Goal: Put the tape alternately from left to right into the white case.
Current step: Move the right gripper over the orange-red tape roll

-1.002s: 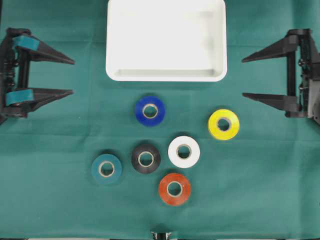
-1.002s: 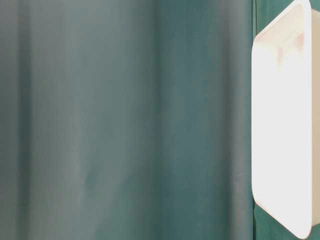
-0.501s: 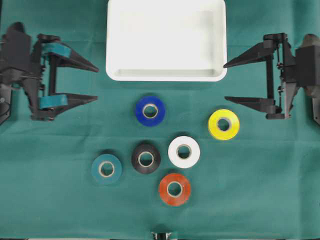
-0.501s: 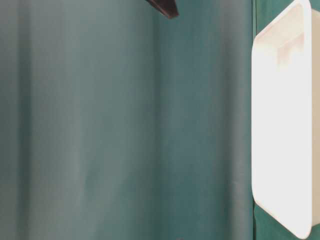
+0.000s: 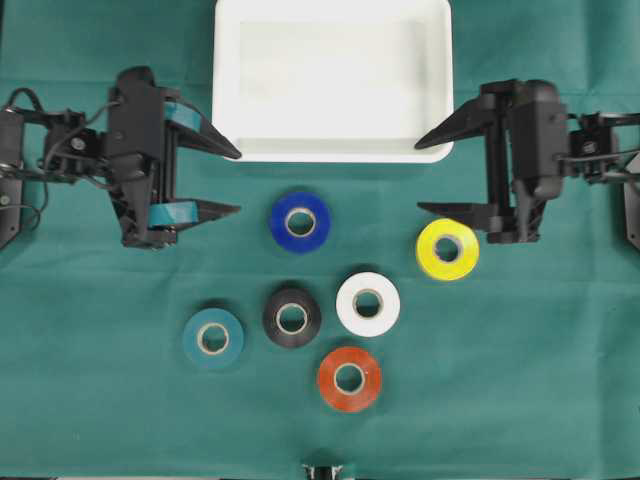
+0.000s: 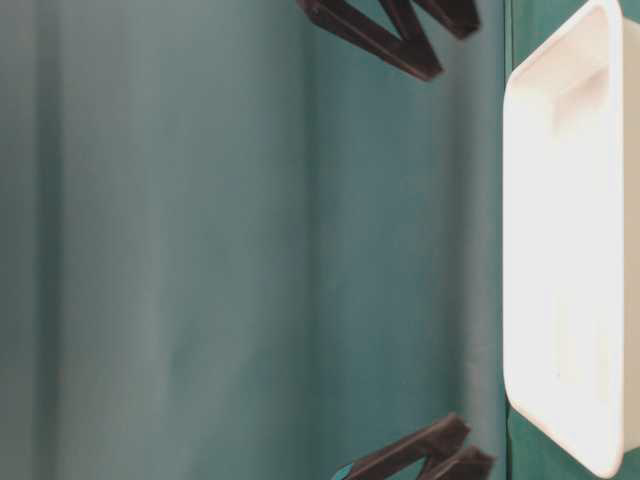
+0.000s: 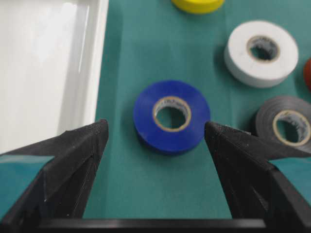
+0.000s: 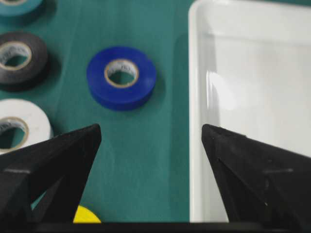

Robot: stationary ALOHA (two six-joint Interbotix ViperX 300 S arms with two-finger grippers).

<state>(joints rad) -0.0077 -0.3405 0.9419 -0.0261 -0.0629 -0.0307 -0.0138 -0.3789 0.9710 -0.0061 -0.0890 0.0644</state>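
On the green cloth [image 5: 90,400] below the white case [image 5: 333,150] lie 6 tape rolls, all outside it: blue [image 5: 300,222] nearest the case, yellow [image 5: 447,248] to the right, white [image 5: 368,303], black [image 5: 292,316], teal [image 5: 213,339] and orange-red [image 5: 349,378] lower down; the left gripper [image 5: 238,182] is spread wide and holds nothing, left of blue; the right gripper [image 5: 418,176], likewise spread and bare, hangs just above yellow.

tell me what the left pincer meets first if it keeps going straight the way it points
Probably the blue tape: it lies dead ahead between the open left pincer fingers, though height above the cloth is unclear.
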